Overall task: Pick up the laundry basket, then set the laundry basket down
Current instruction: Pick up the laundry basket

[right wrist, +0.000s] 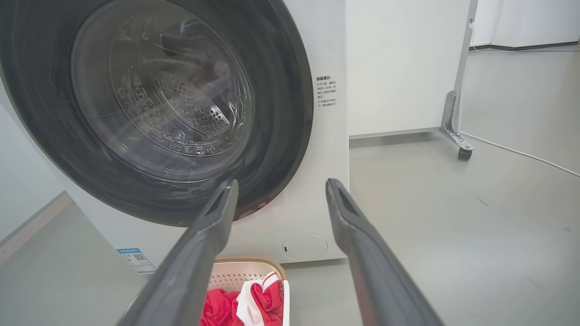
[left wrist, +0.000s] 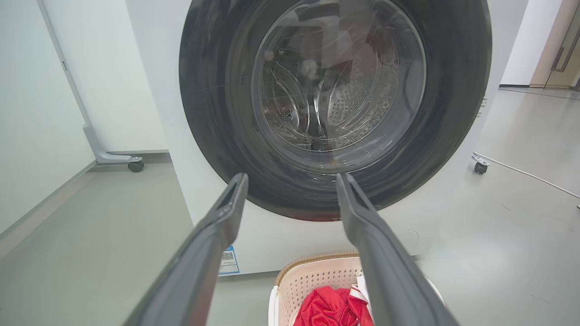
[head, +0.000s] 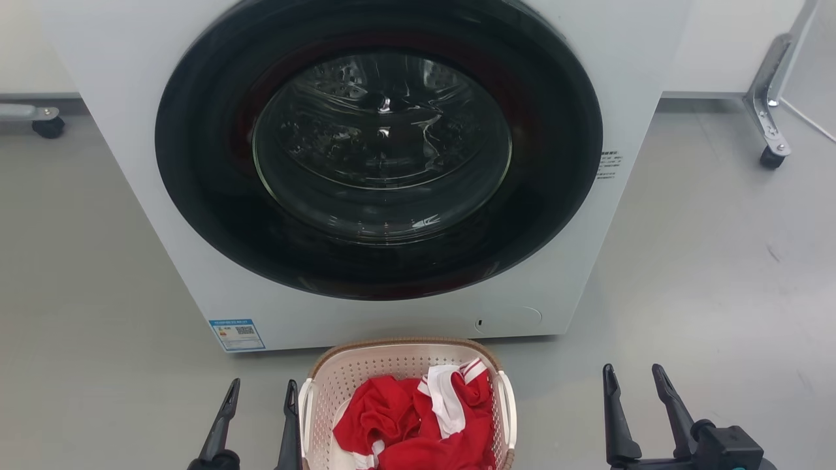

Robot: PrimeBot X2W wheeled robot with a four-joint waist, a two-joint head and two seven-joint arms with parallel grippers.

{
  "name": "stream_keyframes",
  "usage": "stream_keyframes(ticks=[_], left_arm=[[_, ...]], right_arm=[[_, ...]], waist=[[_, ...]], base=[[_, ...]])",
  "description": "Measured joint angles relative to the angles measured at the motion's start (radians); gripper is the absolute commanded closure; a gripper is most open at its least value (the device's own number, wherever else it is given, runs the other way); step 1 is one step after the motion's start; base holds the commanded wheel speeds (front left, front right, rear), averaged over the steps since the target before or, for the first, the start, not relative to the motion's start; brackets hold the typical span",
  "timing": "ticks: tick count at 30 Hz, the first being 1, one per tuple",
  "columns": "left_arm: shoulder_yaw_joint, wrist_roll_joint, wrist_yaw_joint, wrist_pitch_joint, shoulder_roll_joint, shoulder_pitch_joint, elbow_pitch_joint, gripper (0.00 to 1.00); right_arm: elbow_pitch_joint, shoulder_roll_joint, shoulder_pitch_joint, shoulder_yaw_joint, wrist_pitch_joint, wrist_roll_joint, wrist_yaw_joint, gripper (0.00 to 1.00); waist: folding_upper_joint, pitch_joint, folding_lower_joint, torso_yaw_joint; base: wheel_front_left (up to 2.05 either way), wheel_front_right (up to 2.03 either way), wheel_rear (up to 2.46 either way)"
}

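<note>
You have a pale grey floor (head: 705, 274) ahead, and a white washing machine (head: 392, 320) stands beyond both claws with its round dark door (head: 209, 196) shut. The laundry basket (head: 366, 369) sits on the floor just in front of the machine, between your two claws, with a red and white garment (head: 405, 418) heaped inside it. Your left claw (head: 262, 385) is spread and holds nothing. Its inner finger stands just beside the basket's near handle (head: 305, 405), and you cannot tell whether they touch. Your right claw (head: 632, 369) is also spread and empty, and the basket is well apart to its left
</note>
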Motion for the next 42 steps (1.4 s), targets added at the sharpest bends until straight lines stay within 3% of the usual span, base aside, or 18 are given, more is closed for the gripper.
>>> stream_keyframes(ticks=[15,42], left_arm=[[-0.005,0.000,-0.001,0.000,-0.014,-0.145,0.046,0.00],[-0.036,-0.028,-0.010,0.001,-0.035,-0.527,0.379,0.00]], right_arm=[[0.015,0.000,-0.142,-0.043,0.000,0.000,0.026,0.00],[0.227,-0.023,-0.450,-0.074,-0.005,0.000,0.061,0.00]], waist=[[0.0001,0.171,0.0002,0.005],[0.0002,0.555,0.0003,0.039]], base=[[0.00,0.00,0.00],[0.00,0.00,0.00]])
